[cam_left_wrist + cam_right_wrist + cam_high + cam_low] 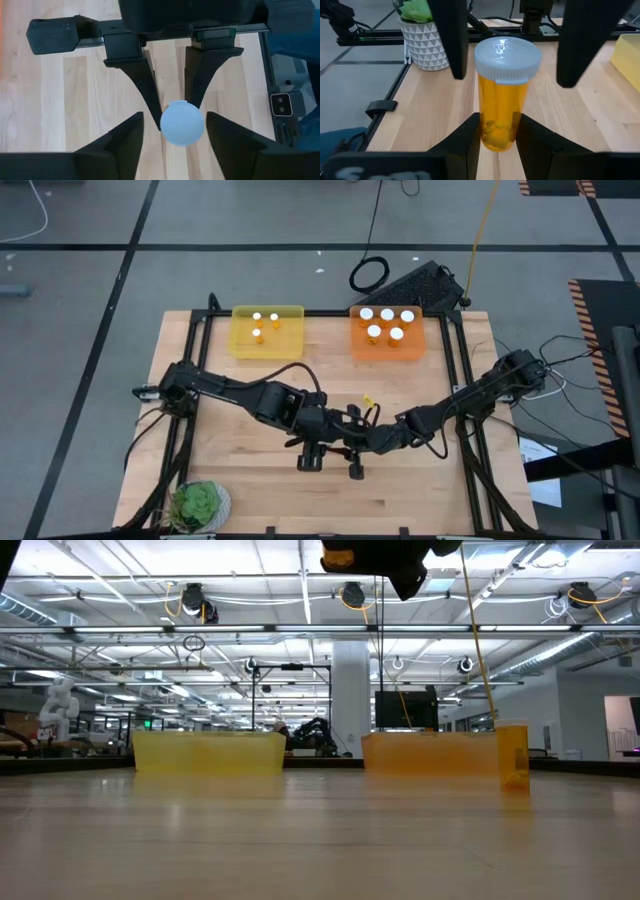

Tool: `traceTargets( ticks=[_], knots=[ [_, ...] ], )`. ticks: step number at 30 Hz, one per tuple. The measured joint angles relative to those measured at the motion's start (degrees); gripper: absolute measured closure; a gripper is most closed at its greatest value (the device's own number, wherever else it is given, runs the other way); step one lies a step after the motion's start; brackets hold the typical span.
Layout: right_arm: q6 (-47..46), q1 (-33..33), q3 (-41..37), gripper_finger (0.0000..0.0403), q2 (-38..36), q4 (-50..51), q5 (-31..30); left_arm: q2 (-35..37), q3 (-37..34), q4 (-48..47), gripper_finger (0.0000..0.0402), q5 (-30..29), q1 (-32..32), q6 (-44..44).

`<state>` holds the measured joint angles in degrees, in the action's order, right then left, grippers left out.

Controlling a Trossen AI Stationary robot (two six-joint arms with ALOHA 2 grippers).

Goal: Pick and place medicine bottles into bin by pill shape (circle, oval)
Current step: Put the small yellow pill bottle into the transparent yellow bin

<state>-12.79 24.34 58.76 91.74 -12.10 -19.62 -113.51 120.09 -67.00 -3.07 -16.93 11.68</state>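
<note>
The right gripper (496, 122) is clamped on the lower body of a small amber-orange plastic medicine bottle (502, 100) with a round white cap (182, 122), one dark finger on each side of the bottle. The bottle stands upright in this grip, long axis vertical, cap uppermost, and appears to be raised off the light wooden table (250, 480). A small heap of pills lies at the bottle's bottom, level with the fingers; their shape cannot be determined. Directly above the cap, the left gripper (175, 117) points down along the bottle's axis, fingers spread, one on each side of the cap and clear of it. Both grippers meet over the table centre. Beyond them, at the far edge, are the yellow plastic bin (240, 345), holding three bottles, and the orange plastic bin (358, 348), holding five. The orange bin lies on the holding arm's side and the yellow bin on the left arm's side.
</note>
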Motion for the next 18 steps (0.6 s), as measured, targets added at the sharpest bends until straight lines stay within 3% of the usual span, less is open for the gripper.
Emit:
traceTargets(
  ticks=[7,18],
  knots=[
    [-0.03,0.0,0.0,0.03,0.0,0.01,-0.07,0.0,0.0,0.04,0.0241,0.0,0.0,0.03],
    [-0.03,0.0,0.0,0.03,0.0,0.03,-0.11,0.0,0.0,0.16,0.0274,-0.8,-0.13,-0.21]
  ],
)
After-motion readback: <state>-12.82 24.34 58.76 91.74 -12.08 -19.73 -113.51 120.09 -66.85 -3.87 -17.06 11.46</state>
